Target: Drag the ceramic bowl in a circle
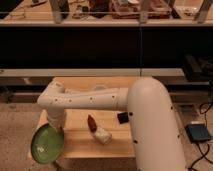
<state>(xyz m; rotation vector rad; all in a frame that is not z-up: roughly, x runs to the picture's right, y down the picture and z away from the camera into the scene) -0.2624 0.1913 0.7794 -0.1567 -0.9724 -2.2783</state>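
Wooden table (80, 146) — reddish item (92, 122) beside white block (103, 135) — black piece (122, 117) near.

There is one wooden table (78, 144). On the table lie three loose things:

- one small reddish-brown item (91, 122), near the table's middle
- one white block (103, 135), near the table's middle
- one small black item (121, 117), near the table's middle

One white robot arm (90, 98) reaches across the table. Its one gripper (58, 131) is at the table's front left, holding one ceramic bowl by the rim. One dark box (198, 132) lies on the floor to the right of the table.
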